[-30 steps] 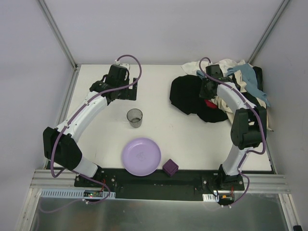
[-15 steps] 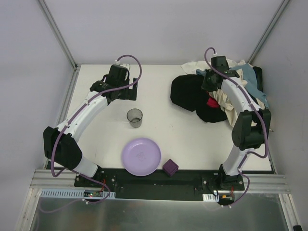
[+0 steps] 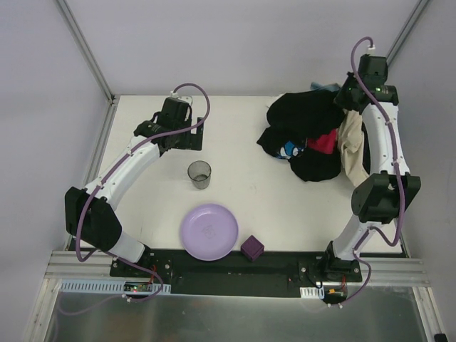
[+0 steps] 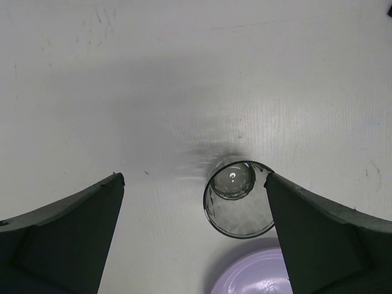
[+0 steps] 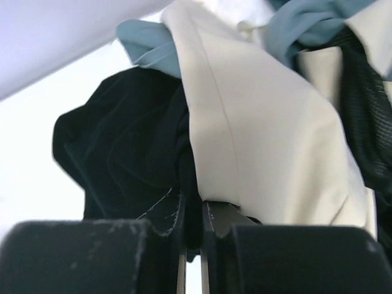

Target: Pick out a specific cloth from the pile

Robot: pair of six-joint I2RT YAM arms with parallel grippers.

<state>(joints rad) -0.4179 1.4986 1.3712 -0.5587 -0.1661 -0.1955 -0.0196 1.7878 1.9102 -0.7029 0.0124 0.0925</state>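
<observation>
Since the earlier top views the right arm has risen and swung back toward the far right corner. It has drawn black fabric up off the spot where it lay flat on the white desk [image 3: 235,189]. The left arm has not shifted.

That lifted fabric is, by my judgement, the small plain black cloth [image 3: 306,110] of soft material. It is only partly freed and its full outline is not shown. In the right wrist view the plain black cloth [image 5: 122,153] hangs bunched, with a narrow fold running straight down into the right gripper [image 5: 191,211]. The jaws there are closed to a slit, clamped on that fold.

From the right gripper [image 3: 348,98] the cloth trails leftward, toward the middle of the desk. Its long axis runs roughly left to right in the top view, and the free end points left. Its lower edge touches the mound of mixed clothes [image 3: 313,162].

A beige garment [image 5: 257,141] presses against the pinched fold on its other side. I cannot tell whether the jaws have caught it too. A red-pink garment [image 3: 325,141] sits just below the raised cloth.

The right arm is plainly the nearer one. The coming move depends on carrying the cloth right, over the mound.

Well apart on the left, the left gripper [image 4: 193,177] hangs wide open and empty above a grey see-through cup [image 4: 237,199]. A round purple plate [image 3: 209,231] lies nearer the bases.
</observation>
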